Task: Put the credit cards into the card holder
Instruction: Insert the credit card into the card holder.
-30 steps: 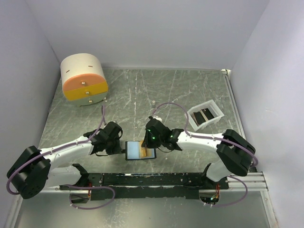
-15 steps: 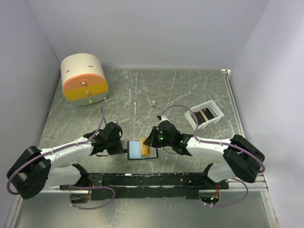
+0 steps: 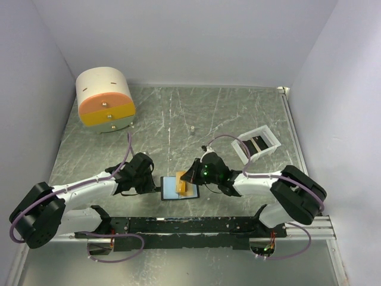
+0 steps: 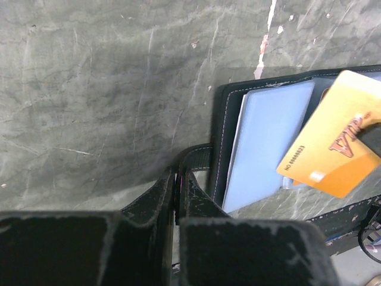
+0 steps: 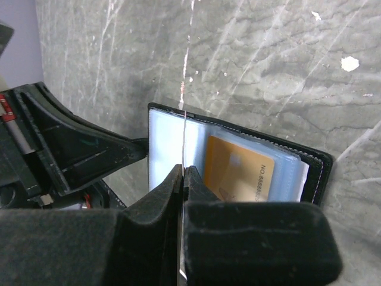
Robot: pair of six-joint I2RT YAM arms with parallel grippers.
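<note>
The black card holder (image 3: 170,187) lies open near the table's front, its bluish-grey pockets (image 4: 266,143) facing up. My left gripper (image 4: 177,176) is shut on the holder's black strap at its left edge. My right gripper (image 5: 183,170) is shut on a gold-orange credit card (image 4: 333,143), which hangs tilted over the holder's right half and shows edge-on (image 5: 184,134) in the right wrist view. Another gold card (image 5: 238,176) sits inside a clear pocket of the holder. From above, the held card (image 3: 183,186) lies between the two grippers.
A white open tray (image 3: 244,149) at the right holds two dark cards (image 3: 259,143). A round cream-and-orange drawer box (image 3: 105,100) stands at the back left. A small white object (image 3: 193,127) lies mid-table. The black mounting rail (image 3: 190,225) runs along the front.
My right gripper has turned a little with the gold card, which is still about where it was over the holder. The left gripper has kept its hold and place.
</note>
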